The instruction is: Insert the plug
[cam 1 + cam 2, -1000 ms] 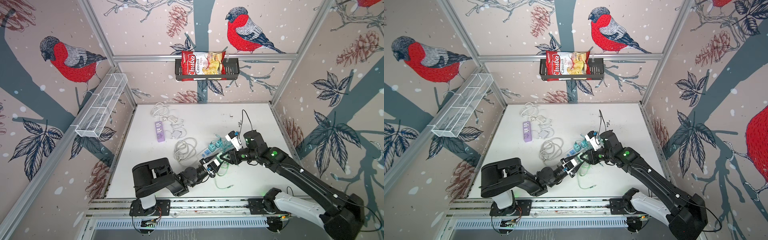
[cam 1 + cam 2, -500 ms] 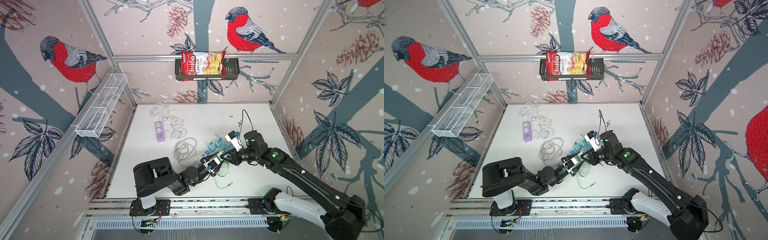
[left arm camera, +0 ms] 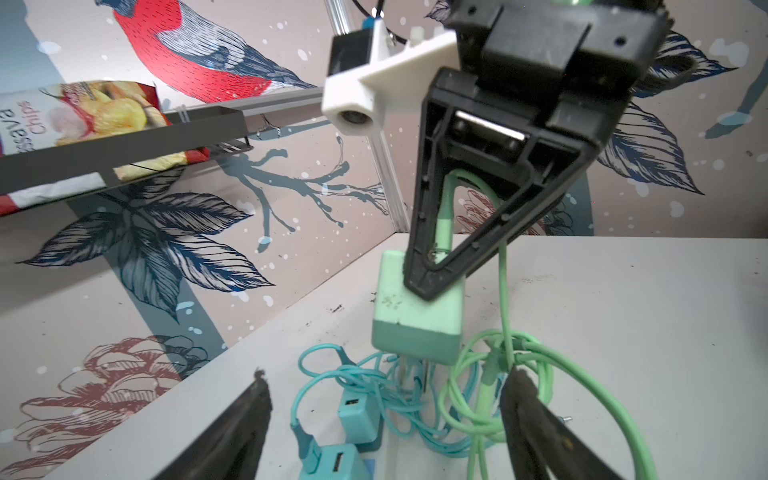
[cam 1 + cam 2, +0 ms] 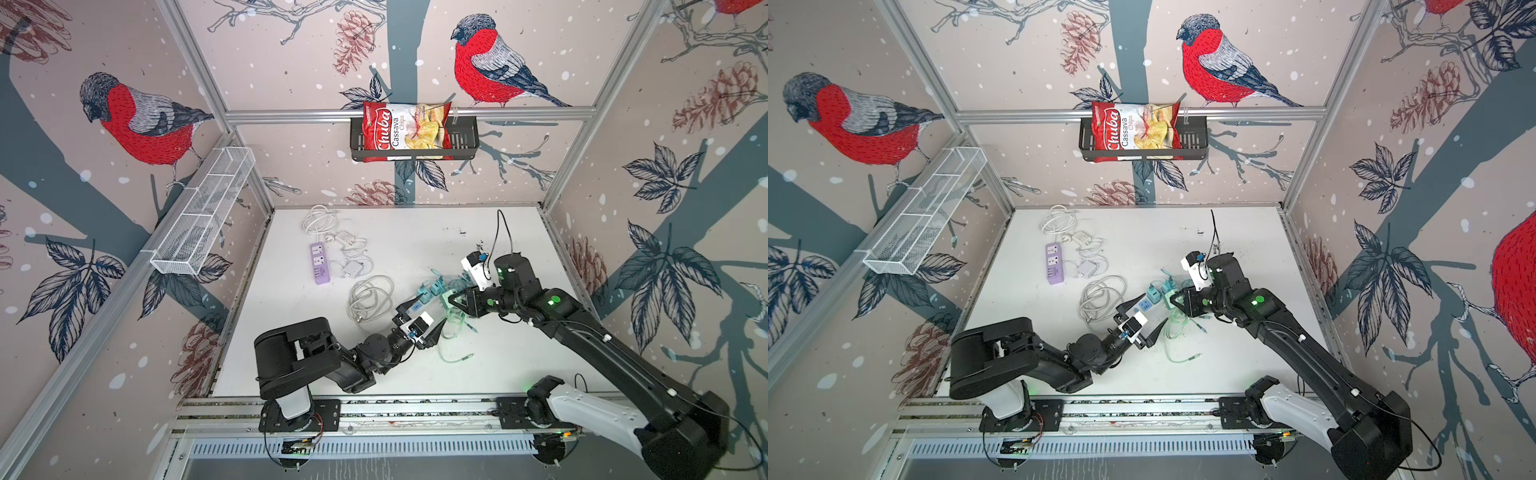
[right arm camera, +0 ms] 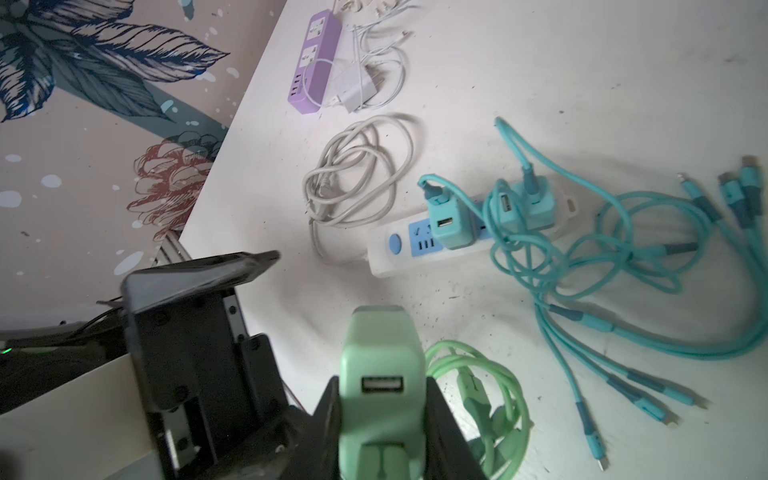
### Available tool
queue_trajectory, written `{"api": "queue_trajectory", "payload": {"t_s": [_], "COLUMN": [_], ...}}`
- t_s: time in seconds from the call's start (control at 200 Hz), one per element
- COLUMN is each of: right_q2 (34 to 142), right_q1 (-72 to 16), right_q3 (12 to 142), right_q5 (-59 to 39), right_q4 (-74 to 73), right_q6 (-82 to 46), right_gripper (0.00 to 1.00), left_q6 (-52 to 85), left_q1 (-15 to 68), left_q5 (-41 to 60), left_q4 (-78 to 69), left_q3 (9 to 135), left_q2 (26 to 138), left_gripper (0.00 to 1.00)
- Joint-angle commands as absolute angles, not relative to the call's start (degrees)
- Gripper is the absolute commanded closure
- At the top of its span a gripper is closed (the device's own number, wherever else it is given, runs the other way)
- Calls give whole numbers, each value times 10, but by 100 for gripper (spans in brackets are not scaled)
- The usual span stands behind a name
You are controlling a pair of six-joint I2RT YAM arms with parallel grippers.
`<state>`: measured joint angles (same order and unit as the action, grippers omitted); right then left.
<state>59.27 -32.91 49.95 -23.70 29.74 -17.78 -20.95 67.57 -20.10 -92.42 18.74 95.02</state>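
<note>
White counter (image 4: 415, 237) | I see right pincer (image 3: 428, 282) angled down, clamped on mint plug (image 5: 380, 365) | left pincer (image 3: 388, 374) low, spread apart

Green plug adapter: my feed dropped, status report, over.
Right claw shut on mint-green square plug adapter, prongs down. Left claw open, empty. Blue socket on white plastic power strip free; teal cables tangled alongside.

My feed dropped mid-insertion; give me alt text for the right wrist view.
The right gripper is shut on a green charger, USB port showing. Beyond it on the table lies a white power strip with teal chargers plugged in, and tangled teal cables beside it.
</note>
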Motion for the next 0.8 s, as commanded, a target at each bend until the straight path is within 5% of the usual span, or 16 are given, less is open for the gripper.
{"api": "queue_trajectory", "payload": {"t_s": [0.0,0.4,0.795], "right_q2": [602,604,647], "right_q1": [-322,-320,-437], "right_q3": [514,527,523], "right_q5": [-200,-73,-49], "right_q4": [313,339,293], "right_q6": [-164,-168,-144], "right_gripper": [88,88,87], "left_q6": [-213,-79,23], "left_q1": [676,672,645], "left_q5": [-271,-441,-449], "left_q4": [-913,-428,-230], "left_q3": [184,199,170], "left_q2": [910,602,421], "left_gripper": [15,12,10]}}
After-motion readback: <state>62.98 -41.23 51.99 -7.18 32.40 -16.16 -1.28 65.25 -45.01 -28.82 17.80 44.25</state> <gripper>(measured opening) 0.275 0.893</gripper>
